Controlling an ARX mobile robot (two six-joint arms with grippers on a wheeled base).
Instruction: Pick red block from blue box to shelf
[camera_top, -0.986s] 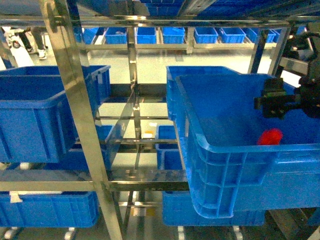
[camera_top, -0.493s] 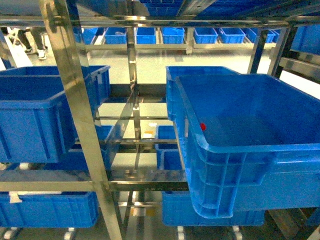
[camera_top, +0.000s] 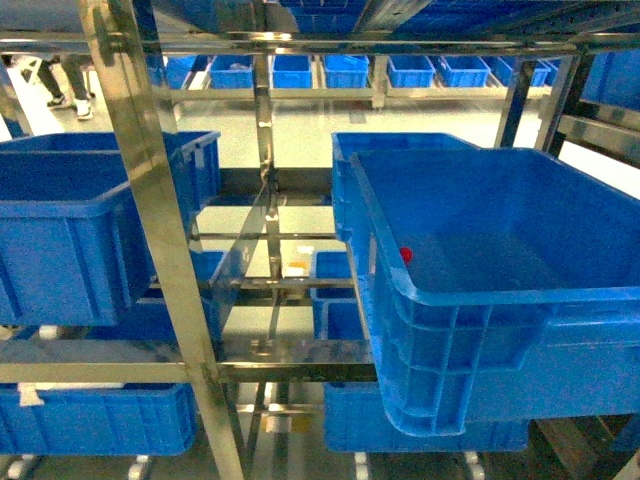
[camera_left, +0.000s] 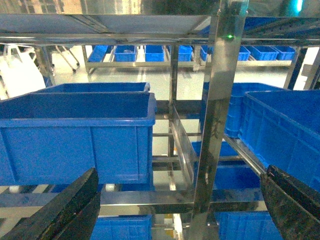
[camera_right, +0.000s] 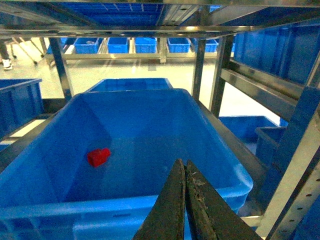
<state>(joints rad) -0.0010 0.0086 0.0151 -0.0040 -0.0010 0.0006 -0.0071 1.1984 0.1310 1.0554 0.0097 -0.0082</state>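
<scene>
We see the red block (camera_right: 99, 156) lying on the floor of a dark blue ribbed crate (camera_right: 215, 150), toward that crate's left wall; in the head view only a sliver of it (camera_top: 405, 255) shows above the crate's near-left rim (camera_top: 500, 296). The crate sits on a tier of the stainless-steel shelf (camera_top: 150, 200), at the shelf's right side, and nothing is touching the block. Our right pincer (camera_right: 186, 200) hangs just above the crate's near rim, its two fingers pressed together with nothing between them, apart from the block. Our left pincer (camera_left: 180, 205) faces the shelf's upright post (camera_left: 217, 125); its dark fingers (camera_left: 65, 210) stand spread wide at the bottom corners of the left wrist view, holding nothing. Another blue crate (camera_left: 75, 130) rests on the shelf to the left of that post. Neither pincer shows in the head view.
</scene>
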